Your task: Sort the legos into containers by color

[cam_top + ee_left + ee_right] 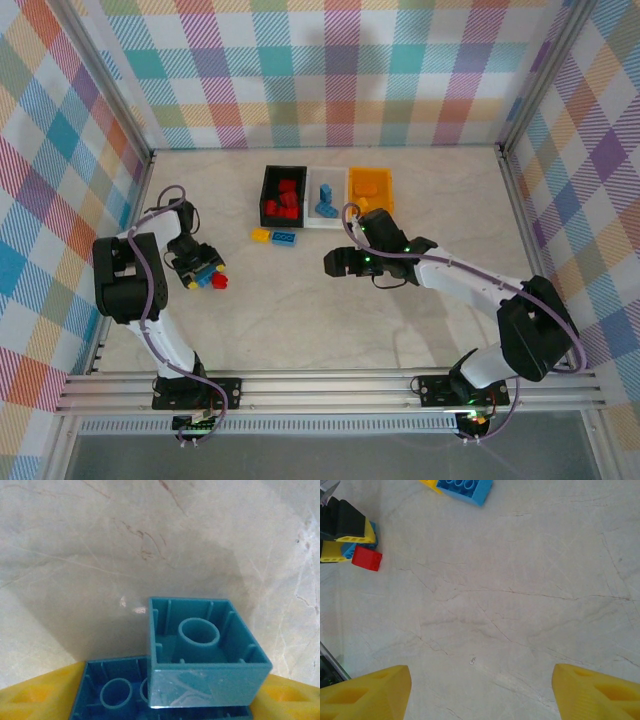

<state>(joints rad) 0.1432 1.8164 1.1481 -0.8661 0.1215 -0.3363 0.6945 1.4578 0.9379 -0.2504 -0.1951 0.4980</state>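
Legos (286, 198), sorted in part. Top view: three bins stand in a touching row at the far middle of the desk (300, 330). The black bin (265, 196), on the left, holds red bricks (290, 188). The white bin (326, 225), in the middle, holds blue bricks (325, 208). The orange bin (388, 178), on the right, holds orange pieces that are hard to tell from its walls. Just in front of the black bin, a yellow brick (260, 235) and a blue brick (284, 238) lie end to end on the desk, touching.

Left hand (205, 270): low over the left part of the desk, well apart from the bins. Left wrist view: its yellow fingers (30, 697) stand on either side of a blue pair (207, 652). These are two bricks with hollow undersides toward the camera, a square one lying partly over a longer one. The longer one spans the gap from finger to finger. The jaws are partly closed around the pair; whether they press it cannot be told. A red brick (219, 281) lies on the desk just beside this hand, toward the desk's middle.

Right hand (338, 262): near the desk's middle, in front of the white and orange bins. Right wrist view: its yellow fingers (365, 695) stand wide apart with bare desk between them; it holds nothing.
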